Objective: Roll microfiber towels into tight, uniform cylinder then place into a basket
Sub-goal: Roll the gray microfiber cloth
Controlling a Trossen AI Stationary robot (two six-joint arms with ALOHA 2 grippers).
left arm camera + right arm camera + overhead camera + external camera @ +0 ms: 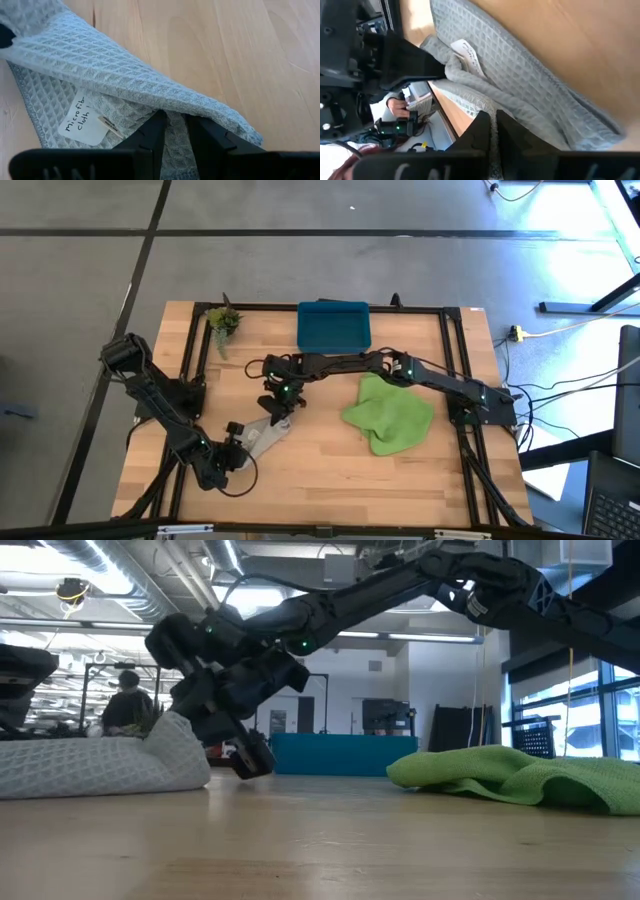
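The light grey microfiber towel (pixel 262 434) lies partly folded over on the wooden table, left of centre; a white label (pixel 84 123) shows on it. My left gripper (pixel 237 440) is part open at its near-left end and my right gripper (pixel 278 412) is shut on its far-right end. The lime green towel (pixel 388 416) lies crumpled on the table to the right, touched by nothing. The teal basket (pixel 334 325) stands at the far edge, in the middle. My left gripper holds its two fingers apart at the grey towel's near end (pixel 175 131), slanting down from the table's near left. A folded-over layer (pixel 115 70) runs away from the fingers and the rest lies on the table. My right gripper pinches the towel's far end (pixel 492 134) between its two fingers, slanting down from the far right. The cloth bunches in folds (pixel 485 95) ahead of the fingers and rests on the table.
A small green plant sprig (pixel 223 321) lies at the far left corner. Black frame rails (pixel 195 370) run along the table's sides. Bare wood (pixel 330 480) stretches along the near edge. In the low view a person (pixel 125 700) shows in the room behind.
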